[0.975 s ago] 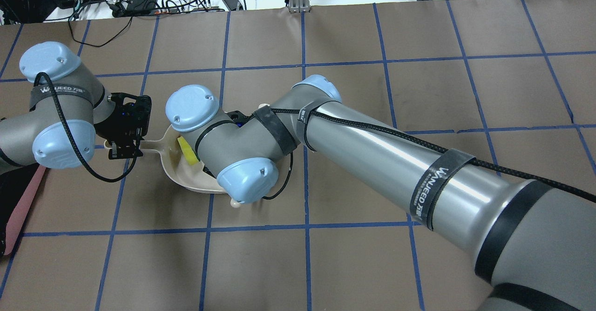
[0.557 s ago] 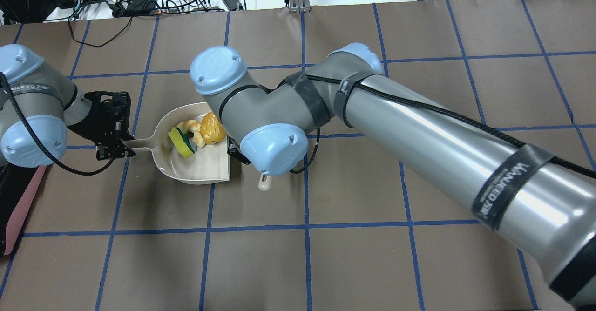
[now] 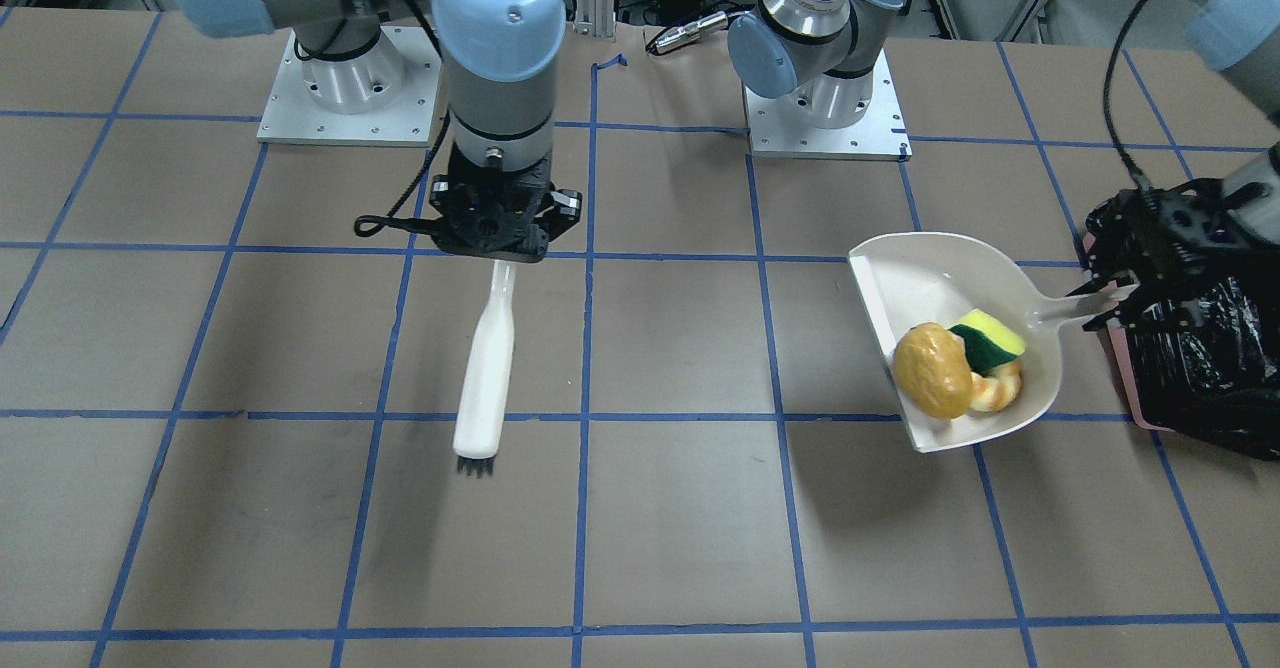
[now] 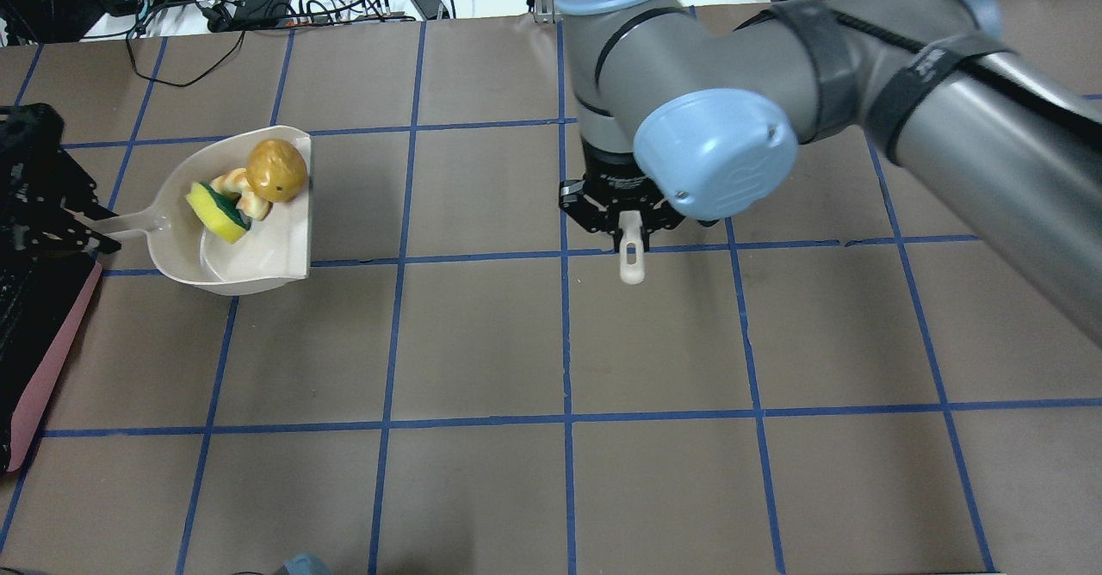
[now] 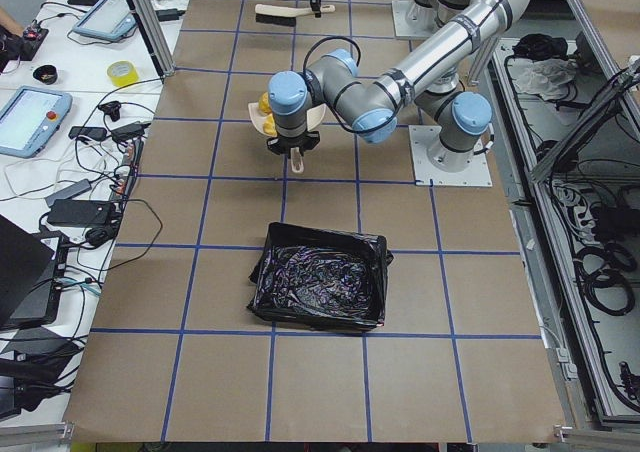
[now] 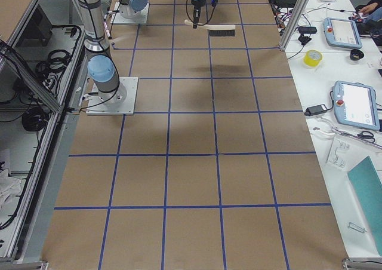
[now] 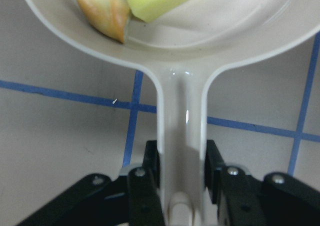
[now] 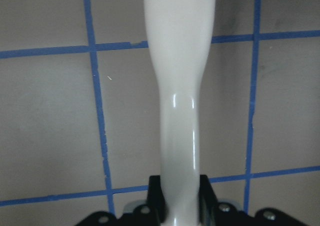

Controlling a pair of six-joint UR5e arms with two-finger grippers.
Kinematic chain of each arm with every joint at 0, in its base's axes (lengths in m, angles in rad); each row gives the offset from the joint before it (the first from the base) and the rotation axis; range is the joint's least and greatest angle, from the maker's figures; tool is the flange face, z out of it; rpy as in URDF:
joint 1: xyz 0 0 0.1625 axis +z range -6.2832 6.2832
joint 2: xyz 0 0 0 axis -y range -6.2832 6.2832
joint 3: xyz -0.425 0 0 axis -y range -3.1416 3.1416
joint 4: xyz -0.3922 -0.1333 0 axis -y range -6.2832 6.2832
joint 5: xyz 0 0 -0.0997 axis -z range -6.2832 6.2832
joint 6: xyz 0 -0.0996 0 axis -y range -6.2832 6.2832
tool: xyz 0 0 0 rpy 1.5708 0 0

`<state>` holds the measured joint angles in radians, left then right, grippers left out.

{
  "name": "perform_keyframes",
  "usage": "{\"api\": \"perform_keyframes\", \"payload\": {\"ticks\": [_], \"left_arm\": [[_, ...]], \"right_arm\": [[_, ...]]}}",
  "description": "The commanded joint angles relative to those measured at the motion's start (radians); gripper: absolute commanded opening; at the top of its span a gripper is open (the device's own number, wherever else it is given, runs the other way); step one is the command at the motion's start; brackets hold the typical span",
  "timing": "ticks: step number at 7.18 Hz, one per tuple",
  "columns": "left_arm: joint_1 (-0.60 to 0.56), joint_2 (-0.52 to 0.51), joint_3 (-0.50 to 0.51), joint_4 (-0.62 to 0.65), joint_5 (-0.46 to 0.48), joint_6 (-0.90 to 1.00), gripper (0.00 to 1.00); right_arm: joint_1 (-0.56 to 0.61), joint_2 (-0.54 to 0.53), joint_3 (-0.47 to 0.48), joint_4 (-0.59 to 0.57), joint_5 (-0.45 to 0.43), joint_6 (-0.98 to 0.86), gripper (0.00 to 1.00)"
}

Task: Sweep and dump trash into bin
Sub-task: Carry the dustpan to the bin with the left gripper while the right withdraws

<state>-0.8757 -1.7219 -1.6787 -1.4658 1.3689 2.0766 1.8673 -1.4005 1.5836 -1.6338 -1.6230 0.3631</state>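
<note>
Right jaws carried brush (image 3: 485, 368) from dustpan (image 3: 930, 268).

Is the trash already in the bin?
No: the lump, sponge and croissant all lie in the dustpan, beside the bin.

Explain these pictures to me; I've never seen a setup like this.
Two robot arms stand at a brown table with a blue tape grid. One camera looks over the robot's shoulders, one faces it, two sit at the table's ends, one rides on each wrist. The left gripper holds a cream dustpan by its handle, carrying a potato-like lump, a croissant and a sponge, near the black-lined bin. The right gripper holds a cream brush by its handle.
</note>
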Motion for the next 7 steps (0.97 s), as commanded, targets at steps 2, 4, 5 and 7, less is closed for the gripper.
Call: {"api": "perform_keyframes", "payload": {"ticks": [2, 4, 5, 7], "left_arm": [[0.252, -0.008, 0.12, -0.082, -0.022, 0.256, 0.0], [0.358, -0.028, 0.207, -0.065, 0.008, 0.319, 0.0], [0.391, -0.045, 0.258, -0.062, 0.063, 0.324, 0.0], [0.466, -0.14, 0.312, 0.003, 0.068, 0.396, 0.0]], "right_arm": [[-0.325, -0.025, 0.013, 0.014, 0.001, -0.292, 0.0], [-0.504, 0.035, 0.083, -0.123, -0.012, -0.556, 0.0], [-0.549, 0.041, 0.119, -0.164, -0.014, -0.644, 0.0], [-0.573, 0.102, 0.139, -0.254, -0.047, -0.658, 0.0]]}}
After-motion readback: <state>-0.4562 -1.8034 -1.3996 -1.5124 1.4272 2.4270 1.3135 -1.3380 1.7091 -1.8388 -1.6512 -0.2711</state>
